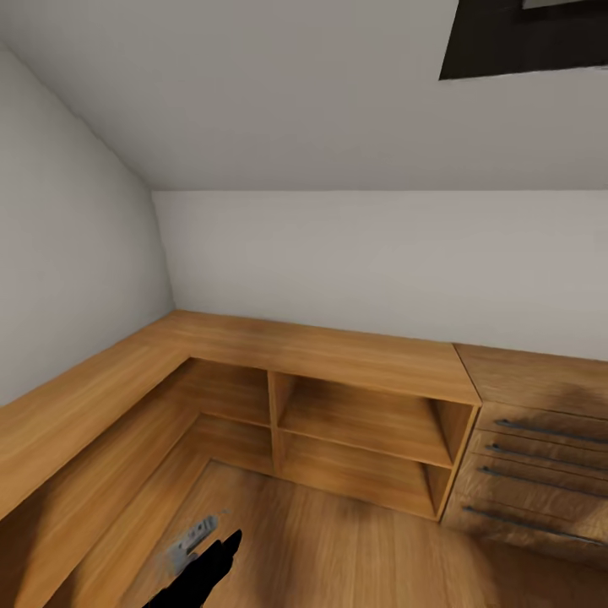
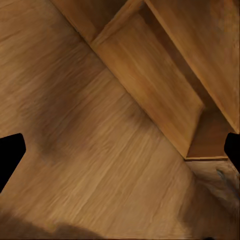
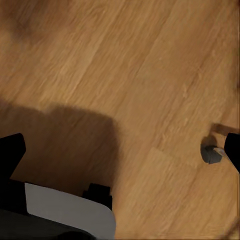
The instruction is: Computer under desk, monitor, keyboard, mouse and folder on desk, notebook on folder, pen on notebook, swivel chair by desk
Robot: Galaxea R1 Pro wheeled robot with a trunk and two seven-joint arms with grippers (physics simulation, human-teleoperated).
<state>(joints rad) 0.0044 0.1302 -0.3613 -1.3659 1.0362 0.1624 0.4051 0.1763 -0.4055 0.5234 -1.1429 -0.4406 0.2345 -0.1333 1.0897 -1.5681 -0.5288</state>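
Beyond the left gripper (image 1: 221, 549), wooden shelves (image 1: 355, 431); right wrist sees a small grey object (image 3: 211, 153).

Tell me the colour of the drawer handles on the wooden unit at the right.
Dark grey, metallic-looking bars on the drawer handles, clearest in the head view.

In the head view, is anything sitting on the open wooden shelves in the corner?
No: each compartment of the open shelves under the wooden top shows bare wood, beside the drawer unit.
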